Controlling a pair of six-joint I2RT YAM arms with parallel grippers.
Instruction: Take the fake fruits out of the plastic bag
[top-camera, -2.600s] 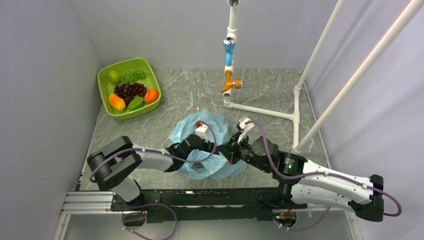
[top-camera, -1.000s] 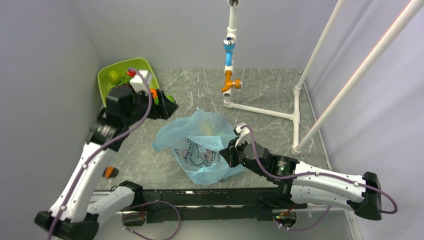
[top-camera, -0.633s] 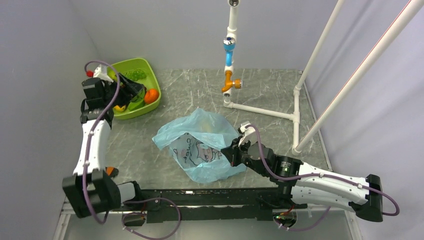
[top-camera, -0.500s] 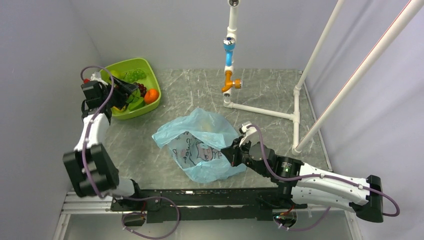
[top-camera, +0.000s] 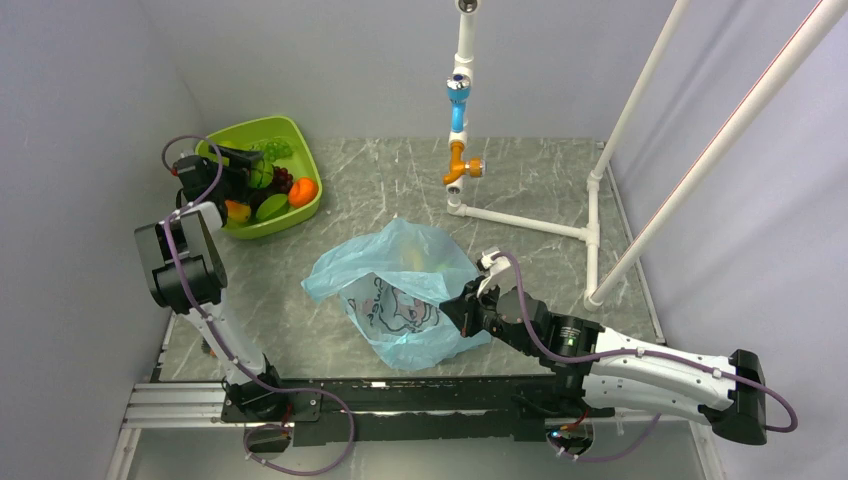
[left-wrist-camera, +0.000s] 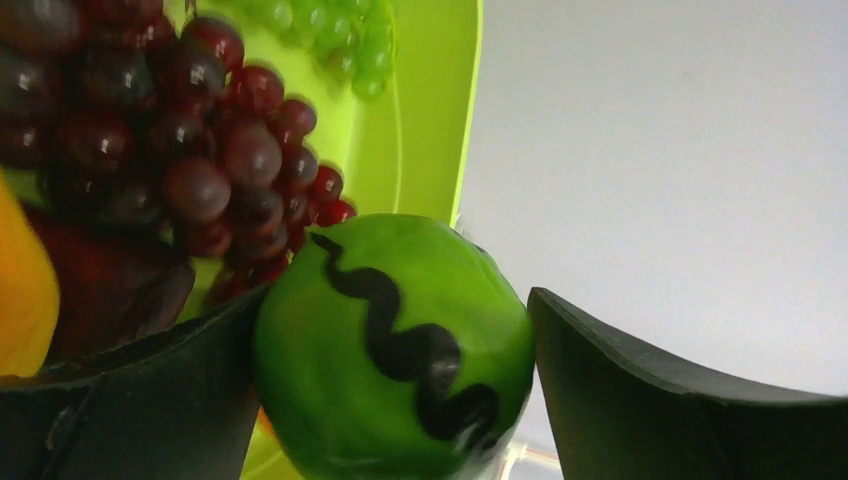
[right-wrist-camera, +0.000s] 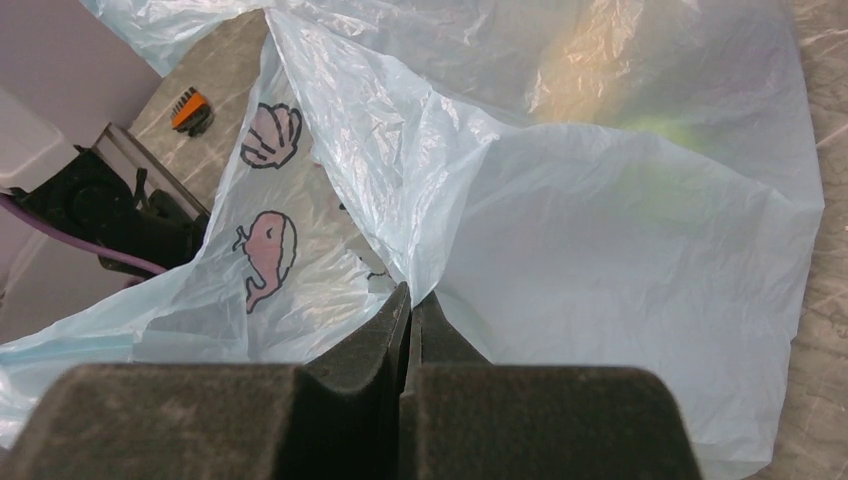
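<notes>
My left gripper (top-camera: 250, 173) reaches over the lime-green tub (top-camera: 301, 137) at the far left. It is letting go of a glossy green fake fruit (top-camera: 263, 176). In the left wrist view the gripper (left-wrist-camera: 395, 300) releases the fruit (left-wrist-camera: 340, 400), which has a black wavy line, above the grapes. The light-blue plastic bag (top-camera: 400, 295) lies crumpled mid-table, cartoon print up. My right gripper (top-camera: 462, 308) is shut on its near right edge. In the right wrist view the gripper (right-wrist-camera: 412, 300) pinches a fold of the bag (right-wrist-camera: 620, 250). Yellow and green shapes (right-wrist-camera: 640, 115) show faintly through the film.
The tub holds dark purple grapes (left-wrist-camera: 190, 130), green grapes (top-camera: 273, 149), an orange fruit (top-camera: 302, 191) and a yellow-orange one (top-camera: 237, 210). A white pipe frame with a blue and orange fitting (top-camera: 458, 130) stands at the back. Slanted white poles (top-camera: 640, 90) rise at right.
My left arm has swung from the bag to the tub with the green fruit in its gripper. The bag has opened up flatter. My right gripper has kept its hold on the bag.
</notes>
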